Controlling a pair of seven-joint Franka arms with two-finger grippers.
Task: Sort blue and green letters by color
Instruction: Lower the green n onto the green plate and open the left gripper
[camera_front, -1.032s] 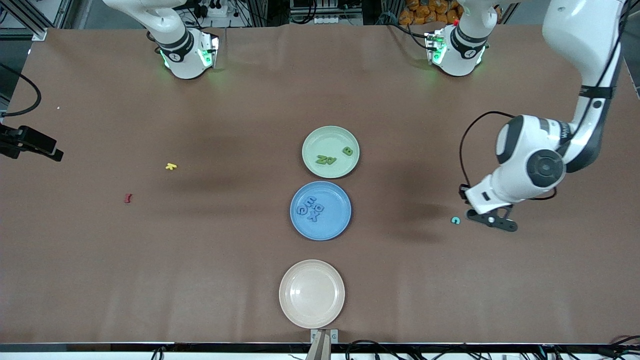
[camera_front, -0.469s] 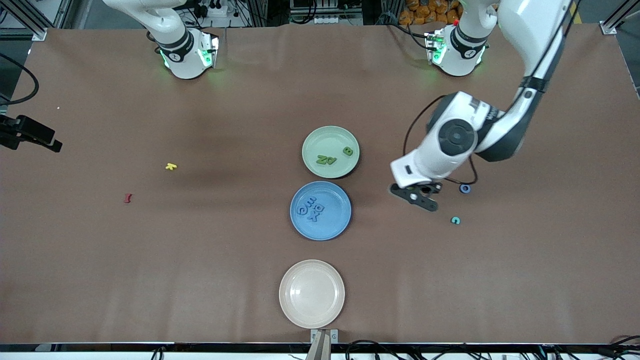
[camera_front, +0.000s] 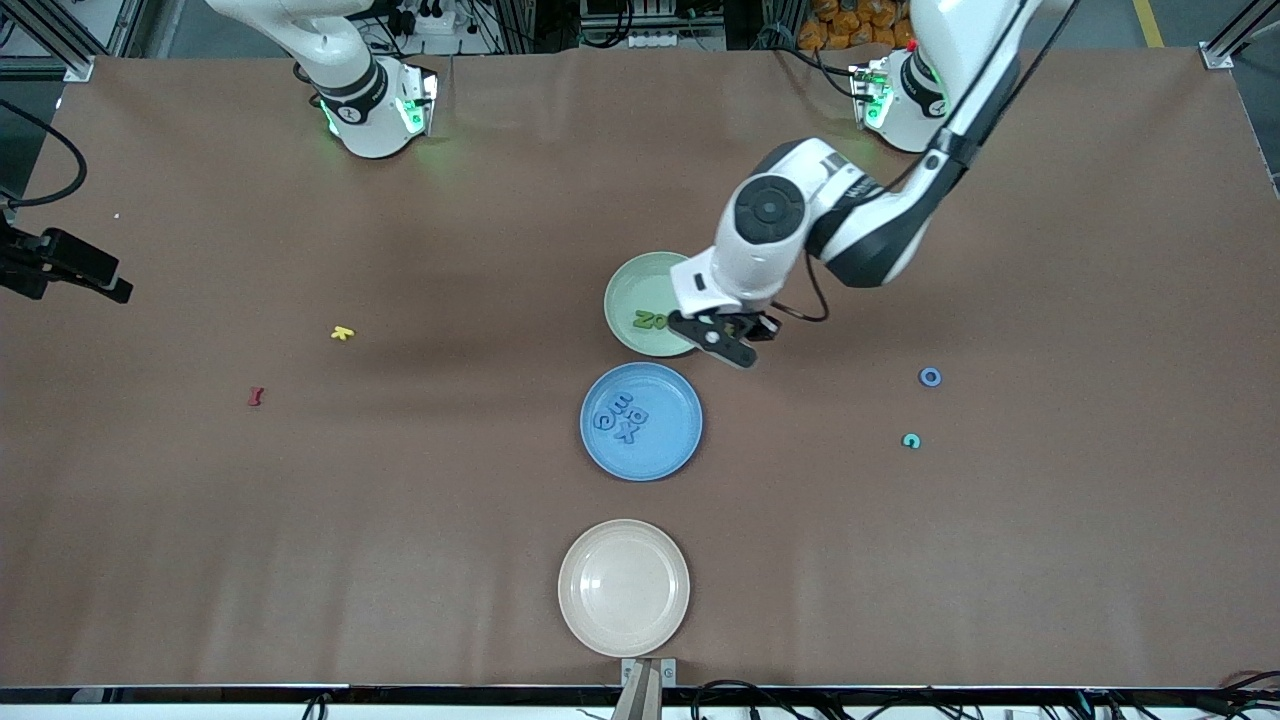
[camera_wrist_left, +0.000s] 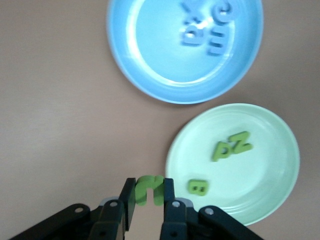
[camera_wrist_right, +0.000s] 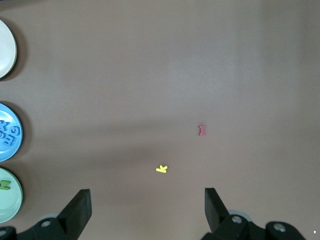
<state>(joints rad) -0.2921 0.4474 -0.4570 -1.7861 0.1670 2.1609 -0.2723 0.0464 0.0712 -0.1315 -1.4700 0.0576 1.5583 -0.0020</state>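
My left gripper (camera_front: 727, 341) hangs over the rim of the green plate (camera_front: 632, 290) and is shut on a green letter (camera_wrist_left: 145, 192), clamped between its jaws in the left wrist view (camera_wrist_left: 150, 186). The green plate (camera_wrist_left: 270, 170) holds green letters (camera_wrist_left: 231, 146) and a green B (camera_wrist_left: 198, 187). The blue plate (camera_front: 672, 450) holds several blue letters (camera_front: 622, 417). A blue ring letter (camera_front: 930, 376) and a teal letter (camera_front: 911, 440) lie toward the left arm's end. My right gripper (camera_wrist_right: 147, 200) is open, empty and waits high over the right arm's end.
An empty beige plate (camera_front: 623, 587) lies nearest the front camera, in line with the other two plates. A small yellow letter (camera_front: 342, 333) and a small dark red letter (camera_front: 255, 397) lie toward the right arm's end.
My left gripper has swung from beside the teal letter to the green plate's rim, carrying the green letter. The blue ring letter has come into view. The right arm barely moved.
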